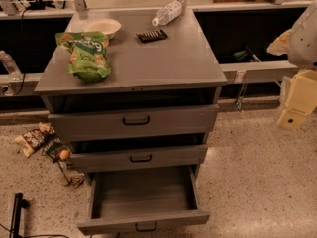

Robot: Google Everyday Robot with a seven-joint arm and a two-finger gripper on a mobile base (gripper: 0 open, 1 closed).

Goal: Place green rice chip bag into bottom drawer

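Note:
The green rice chip bag [86,56] lies on the left part of the grey cabinet top [158,63], crinkled. The bottom drawer [143,197] is pulled far out and its inside is bare, with a small black handle [145,227] on its front. My gripper [296,100] is a pale, yellowish shape at the right edge of the view, off the cabinet's right side and well above the level of its top. It is well away from the bag and holds nothing that I can see.
A white bowl [102,26], a lying water bottle [167,12] and a dark snack bar [151,35] sit at the back of the cabinet top. The top drawer [133,120] and middle drawer [140,156] stand slightly out. Brown snack wrappers [34,139] lie on the floor at left.

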